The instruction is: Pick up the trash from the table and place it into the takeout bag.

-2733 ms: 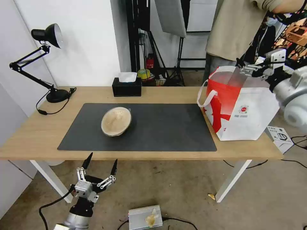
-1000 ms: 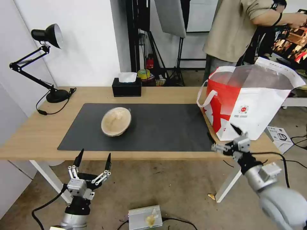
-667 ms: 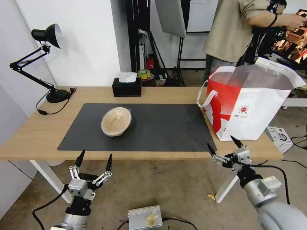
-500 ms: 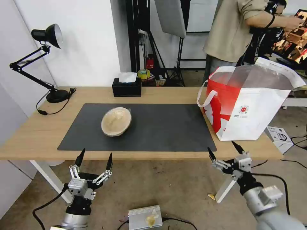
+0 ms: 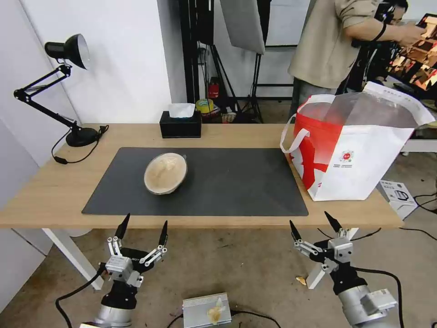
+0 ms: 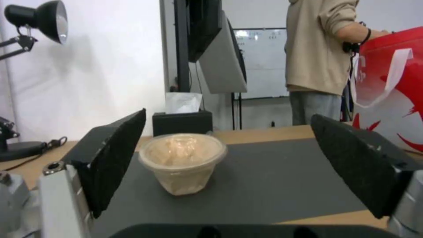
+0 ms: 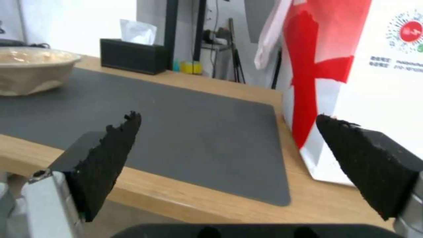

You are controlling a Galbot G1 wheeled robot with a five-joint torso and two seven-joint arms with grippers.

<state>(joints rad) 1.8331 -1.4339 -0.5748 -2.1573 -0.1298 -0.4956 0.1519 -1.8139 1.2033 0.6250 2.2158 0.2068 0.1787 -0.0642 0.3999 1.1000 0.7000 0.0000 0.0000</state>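
A tan paper bowl (image 5: 165,173) (image 6: 181,161) (image 7: 31,68), the trash in view, sits left of centre on the table's dark grey mat (image 5: 227,182). The red-and-white takeout bag (image 5: 350,150) (image 7: 352,66) (image 6: 392,86) stands open at the table's right end. My left gripper (image 5: 143,226) (image 6: 229,162) hangs open below the table's front edge, in front of the bowl and apart from it. Below the front edge near the bag, my right gripper (image 5: 314,223) (image 7: 229,152) is open and empty.
A black tissue box (image 5: 180,124) stands at the back of the light-wood table (image 5: 54,191), a black desk lamp (image 5: 68,50) at its left end. A person stands behind the bag. A metal box (image 5: 207,310) lies on the floor in front.
My right arm came away from the bag's rim, swung down past the table's front right corner and now hangs below the edge, still open. The left gripper rose slightly.
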